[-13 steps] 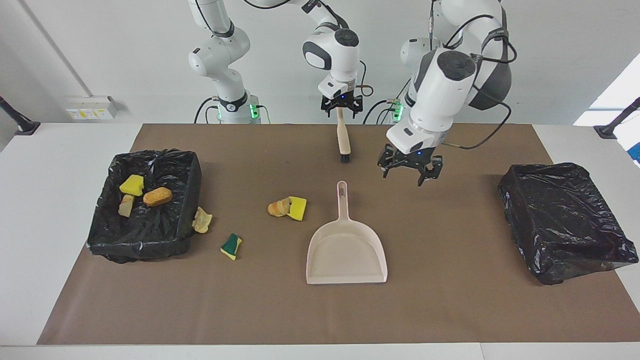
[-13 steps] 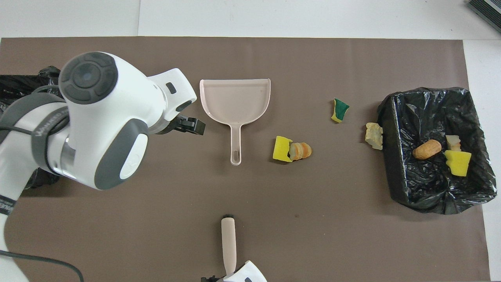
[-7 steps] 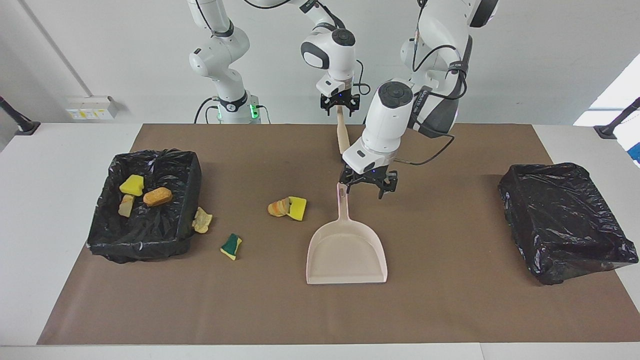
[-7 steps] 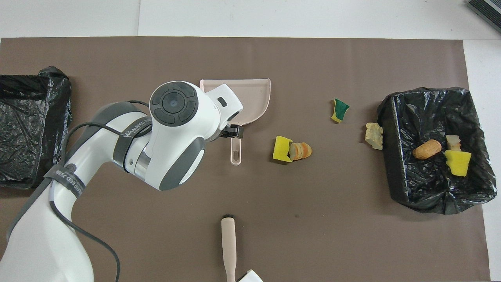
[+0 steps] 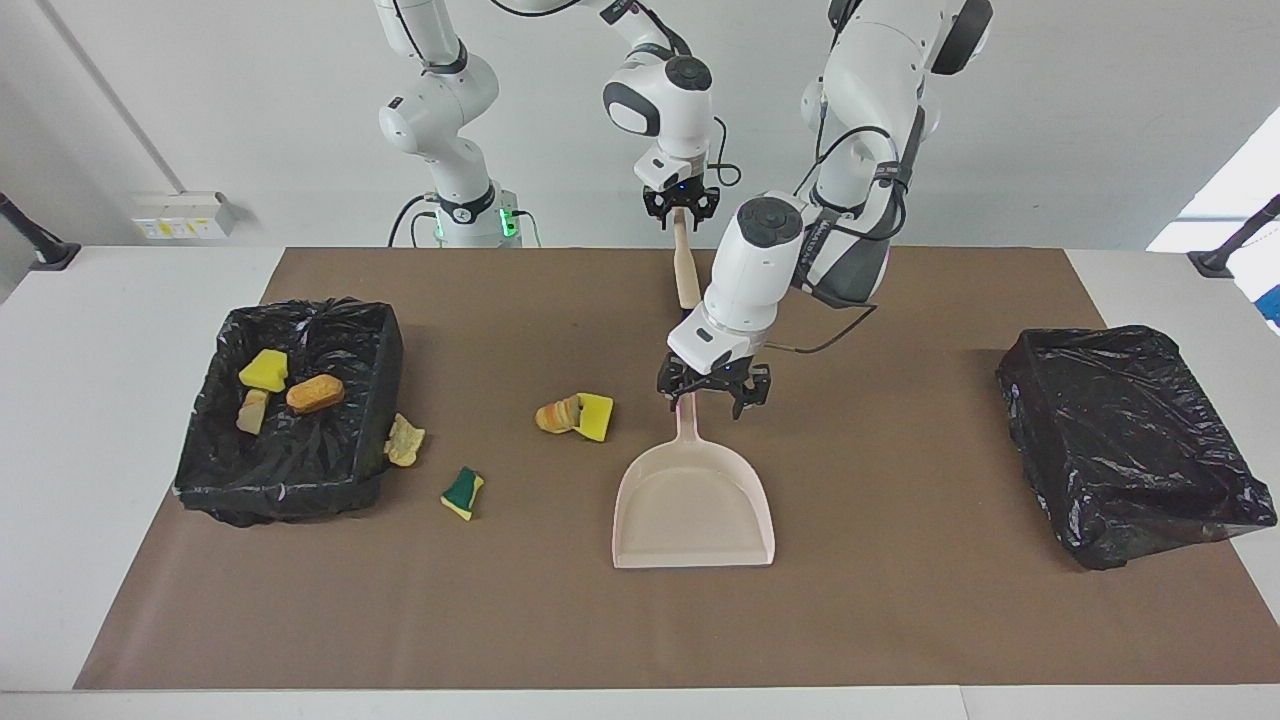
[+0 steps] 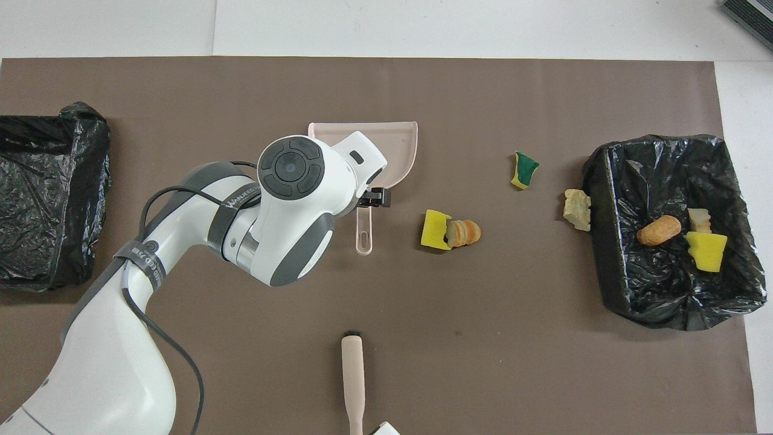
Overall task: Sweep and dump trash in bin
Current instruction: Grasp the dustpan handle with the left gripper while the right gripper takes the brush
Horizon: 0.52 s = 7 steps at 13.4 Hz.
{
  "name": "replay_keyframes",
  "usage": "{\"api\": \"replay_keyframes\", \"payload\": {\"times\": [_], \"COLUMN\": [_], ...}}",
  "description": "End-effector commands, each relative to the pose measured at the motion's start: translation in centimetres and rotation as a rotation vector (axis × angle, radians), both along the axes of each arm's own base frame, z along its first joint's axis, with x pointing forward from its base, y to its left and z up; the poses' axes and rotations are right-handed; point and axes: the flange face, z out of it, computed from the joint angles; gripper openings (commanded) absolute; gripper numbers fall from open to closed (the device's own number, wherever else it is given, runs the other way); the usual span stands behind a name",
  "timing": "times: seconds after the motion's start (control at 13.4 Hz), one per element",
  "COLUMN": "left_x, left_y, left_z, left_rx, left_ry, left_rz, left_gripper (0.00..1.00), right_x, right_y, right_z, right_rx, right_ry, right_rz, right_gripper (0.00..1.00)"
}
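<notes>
The left gripper point(image 5: 712, 394), wide open, has been brought from over the bare brown mat down toward the handle of the beige plastic dustpan point(image 5: 693, 500). The right gripper point(image 5: 681, 209) has been lowered slightly at the tan brush handle point(image 5: 685, 272).

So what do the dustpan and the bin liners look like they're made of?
Dustpan: probably molded plastic, pale pink-beige, smooth, faintly glossy, one piece with its handle. Bin liners: thin black plastic film, crinkled, with shiny highlights along the folds.

left gripper point(image 5: 712, 388) spread over the dustpan point(image 5: 694, 500) handle; right gripper point(image 5: 680, 208) on the brush point(image 5: 686, 275).
</notes>
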Motion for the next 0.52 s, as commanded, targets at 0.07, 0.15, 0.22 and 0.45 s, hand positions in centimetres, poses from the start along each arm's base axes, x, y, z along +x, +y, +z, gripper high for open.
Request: {"api": "replay_keyframes", "payload": {"times": [0.07,0.15,0.22,0.45], "left_x": [-0.02,0.06,0.06,-0.05], "left_y": [-1.38,-1.31,-1.30,-1.36], "left_z": [-2.60,-2.79,-2.91,-3.10], "left_rx": [0.017,0.017,0.019,0.021], "left_ry": [-0.031,-0.029,-0.027,-0.023], "left_rz": [0.030,0.034,0.033,0.029], "left_gripper": [0.98,0.93,0.90,0.60], "right_x": [-0.25,-0.22,-0.05,0.55], "right_y": [-0.19,-0.10,-0.07,-0.38], "right_z": [0.29,0.28,0.27,0.52], "right_rx": [0.018,0.018,0.019,0.012], "right_ry": [0.009,0.009,0.010,0.015], "right_rz": [-0.022,-0.022,-0.023,-0.033], "right_gripper": [0.00,0.00,0.00,0.00]}}
